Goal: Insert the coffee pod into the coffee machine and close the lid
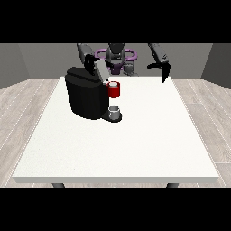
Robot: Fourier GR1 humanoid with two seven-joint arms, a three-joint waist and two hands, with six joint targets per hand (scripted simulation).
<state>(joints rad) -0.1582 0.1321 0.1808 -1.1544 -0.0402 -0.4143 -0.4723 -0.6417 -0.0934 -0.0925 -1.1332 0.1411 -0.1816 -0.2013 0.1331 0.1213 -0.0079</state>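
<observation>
The black coffee machine stands on the white table at the left of the middle. Its grey lid is raised and tilted up at the back. A red thing at the machine sits at its front top. A grey thing rests on the machine's low base below it. The hand at the view's left is just left of the lid's upper end. The hand at the view's right hangs over the table's far edge, fingers straight and pointing down, holding nothing.
The robot's torso rises behind the table's far edge. Wooden floor surrounds the table. White tabletop stretches in front of and to the right of the machine.
</observation>
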